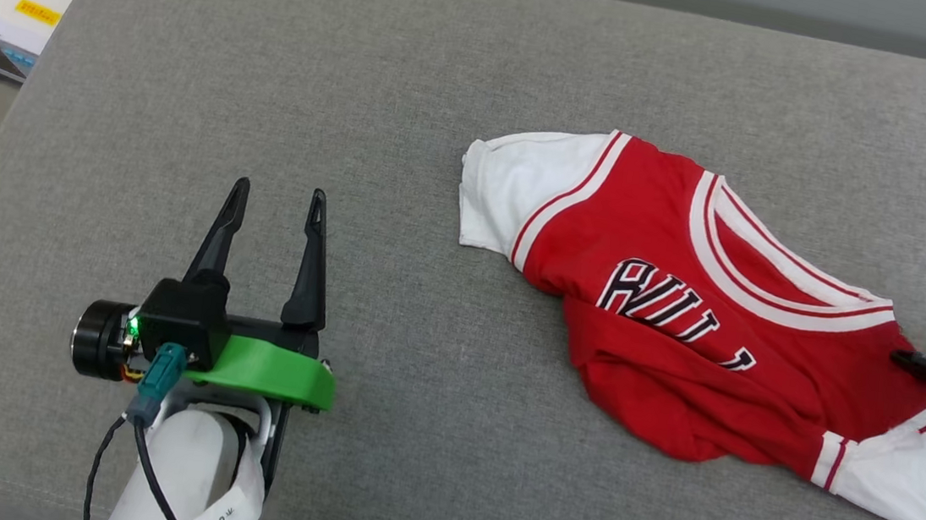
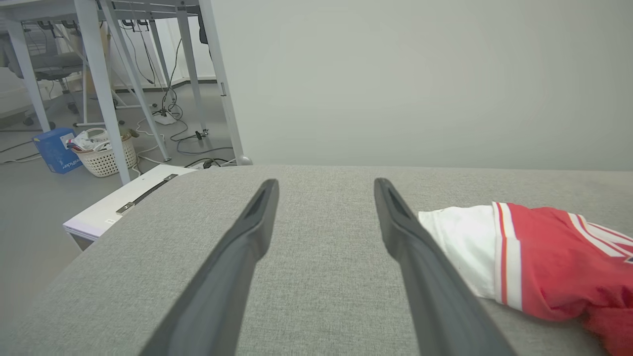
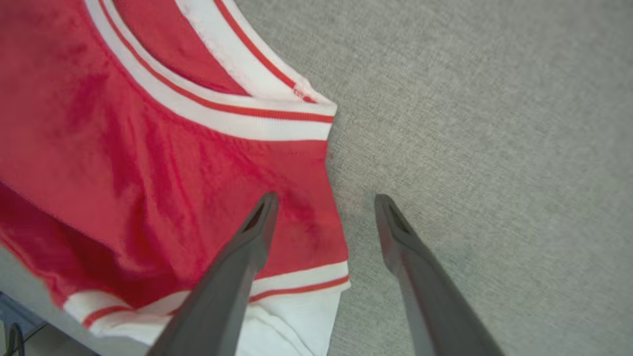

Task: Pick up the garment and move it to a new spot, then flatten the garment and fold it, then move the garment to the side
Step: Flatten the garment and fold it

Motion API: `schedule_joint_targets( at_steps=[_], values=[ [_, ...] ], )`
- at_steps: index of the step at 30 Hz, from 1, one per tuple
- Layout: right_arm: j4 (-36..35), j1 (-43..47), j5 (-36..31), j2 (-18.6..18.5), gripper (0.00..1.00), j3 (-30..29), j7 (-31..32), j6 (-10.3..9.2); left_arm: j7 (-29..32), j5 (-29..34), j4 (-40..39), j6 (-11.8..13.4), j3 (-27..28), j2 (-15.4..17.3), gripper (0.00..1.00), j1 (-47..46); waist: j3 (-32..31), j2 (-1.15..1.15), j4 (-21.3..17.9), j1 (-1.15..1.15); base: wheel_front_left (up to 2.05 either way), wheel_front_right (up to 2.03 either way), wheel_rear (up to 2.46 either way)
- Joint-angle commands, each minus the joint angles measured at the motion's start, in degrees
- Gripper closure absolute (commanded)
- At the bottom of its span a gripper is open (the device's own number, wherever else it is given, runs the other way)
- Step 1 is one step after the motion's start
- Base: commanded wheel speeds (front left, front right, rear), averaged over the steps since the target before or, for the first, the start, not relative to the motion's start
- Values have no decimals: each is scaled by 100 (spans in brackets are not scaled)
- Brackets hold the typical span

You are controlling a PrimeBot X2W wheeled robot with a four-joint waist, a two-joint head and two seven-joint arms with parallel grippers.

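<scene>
Left wrist view shows a grey fabric cushion (image 2: 316, 277) under a plain grey wall (image 2: 420, 79). Past its corner stand metal legs (image 2: 101, 89), a white basket (image 2: 106, 155) and a blue box (image 2: 54, 151), with cables (image 2: 183, 141) on the floor (image 2: 29, 232). The left pincer (image 2: 325, 181), fingers apart, is over bare cushion, and the garment (image 2: 549, 257) lies well off to its right. The right pincer (image 3: 326, 196), fingers also spread, straddles the garment's edge, with one finger over red shoulder cloth and the other over bare cushion.
</scene>
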Motion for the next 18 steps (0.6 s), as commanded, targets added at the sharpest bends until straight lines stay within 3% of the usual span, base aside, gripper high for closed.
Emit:
schedule_joint_targets(
  at_steps=[1,9,10,11,12,18],
  values=[
    [232,-71,-142,137,0,54,-24,-5,-33,39,10,-25,-14,-44,0,-115,256,0,225,0,0,0,0],
    [850,252,-67,519,0,476,-126,-5,-33,70,89,-47,74,-98,0,-170,301,0,260,0,0,0,0],
    [834,243,-43,533,38,475,-228,-5,-33,73,97,-44,98,-100,0,-153,276,0,233,0,0,0,0],
    [776,212,-6,559,85,452,-416,-5,-33,79,110,-41,133,-100,0,-129,222,0,186,0,0,0,0],
    [735,185,37,573,100,416,-569,-5,-33,84,122,-45,158,-97,0,-108,177,0,148,0,0,0,0],
    [30,-88,24,270,100,268,-1656,-5,-33,110,180,-88,306,-64,0,58,-228,0,-103,0,0,0,0]
  ],
)
